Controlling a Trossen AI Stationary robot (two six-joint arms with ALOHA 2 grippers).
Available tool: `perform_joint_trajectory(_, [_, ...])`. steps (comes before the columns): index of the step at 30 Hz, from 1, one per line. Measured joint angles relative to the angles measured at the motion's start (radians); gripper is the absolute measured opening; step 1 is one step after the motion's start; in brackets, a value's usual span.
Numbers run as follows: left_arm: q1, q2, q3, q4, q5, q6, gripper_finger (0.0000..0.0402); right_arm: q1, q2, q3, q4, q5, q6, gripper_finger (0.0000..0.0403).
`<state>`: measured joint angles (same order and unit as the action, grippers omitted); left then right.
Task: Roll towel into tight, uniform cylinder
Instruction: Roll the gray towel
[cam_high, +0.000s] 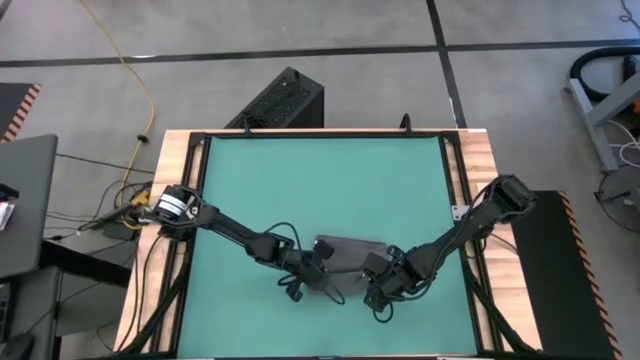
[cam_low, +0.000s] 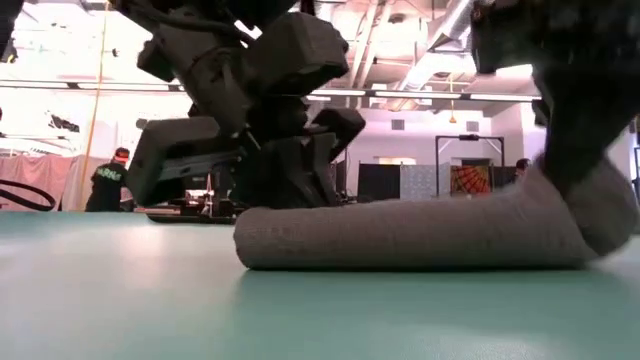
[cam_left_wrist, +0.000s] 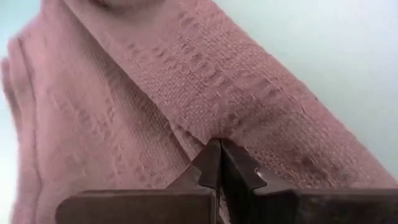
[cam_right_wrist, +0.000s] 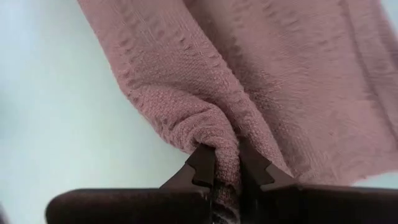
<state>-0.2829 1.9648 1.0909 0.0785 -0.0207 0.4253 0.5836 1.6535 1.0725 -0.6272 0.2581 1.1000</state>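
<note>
The dark grey towel (cam_high: 348, 254) lies on the teal mat (cam_high: 300, 190) near the table's near edge, its near side rolled into a long loose roll (cam_low: 400, 235) and the rest still flat beyond it. Its white tag does not show. My left gripper (cam_high: 318, 268) is shut on the roll's left end, and the left wrist view (cam_left_wrist: 219, 148) shows it close up. My right gripper (cam_high: 383, 272) is shut on the right end, seen close up in the right wrist view (cam_right_wrist: 227, 163). In the low view the roll's right end (cam_low: 590, 205) rises off the mat. My left gripper pinches a small fold of the towel's outer layer (cam_left_wrist: 214, 134) between its two fingertips, which slant down onto the roll. Creases in the cloth run to the fingertips. The roll rests on the mat here. My right gripper pinches a bunched fold at the roll's right end (cam_right_wrist: 211, 134) between its two fingers. The cloth goes back between the fingers. The fingers slant down from the table's right. This end is drawn up off the mat, and the rest of the roll lies on it.
Bare teal mat lies on the far side of the towel and to its left and right. The table's wooden border (cam_high: 170, 200) and a black frame run around the mat. A black box (cam_high: 283, 100) stands beyond the far edge.
</note>
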Motion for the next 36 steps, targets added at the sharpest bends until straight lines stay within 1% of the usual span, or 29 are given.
perform_joint_trajectory(3, [0.042, 0.000, 0.000, -0.020, 0.125, -0.106, 0.0000, 0.016, -0.060, 0.001, -0.051, 0.055, 0.065, 0.0046])
perform_joint_trajectory(6, [0.085, 0.006, 0.000, -0.030, 0.250, -0.199, 0.0000, 0.017, -0.104, 0.003, -0.173, 0.063, 0.164, 0.0046])
perform_joint_trajectory(8, [0.107, 0.016, 0.000, -0.023, 0.303, -0.242, 0.0000, 0.017, -0.110, 0.002, -0.223, 0.062, 0.204, 0.0046])
perform_joint_trajectory(11, [0.125, 0.018, 0.000, -0.004, 0.356, -0.270, 0.0000, 0.014, -0.097, 0.002, -0.228, 0.036, 0.215, 0.0046])
perform_joint_trajectory(14, [0.126, 0.023, 0.000, -0.003, 0.368, -0.273, 0.0000, 0.011, -0.069, -0.013, -0.229, -0.014, 0.243, 0.0046])
perform_joint_trajectory(16, [0.126, 0.023, 0.000, 0.001, 0.396, -0.282, 0.0000, 0.010, -0.055, -0.024, -0.244, -0.031, 0.248, 0.0046])
perform_joint_trajectory(19, [0.119, 0.023, -0.001, -0.006, 0.446, -0.302, 0.0000, -0.017, -0.048, -0.033, -0.260, -0.074, 0.247, 0.0046])
perform_joint_trajectory(22, [0.105, 0.023, -0.002, -0.016, 0.452, -0.307, 0.0000, -0.042, -0.047, -0.045, -0.287, -0.100, 0.237, 0.0046])
perform_joint_trajectory(28, [0.102, 0.023, -0.002, -0.017, 0.445, -0.308, 0.0000, -0.086, -0.055, -0.061, -0.315, -0.104, 0.205, 0.0046])
perform_joint_trajectory(31, [0.095, 0.011, -0.002, -0.012, 0.384, -0.297, 0.0000, -0.114, -0.059, -0.079, -0.318, -0.121, 0.184, 0.0046])
perform_joint_trajectory(33, [0.087, -0.021, -0.002, -0.010, 0.342, -0.269, 0.0000, -0.132, -0.059, -0.098, -0.318, -0.146, 0.173, 0.0046])
perform_joint_trajectory(36, [0.079, -0.071, 0.000, -0.005, 0.308, -0.206, 0.0000, -0.145, -0.060, -0.126, -0.297, -0.151, 0.159, 0.0046])
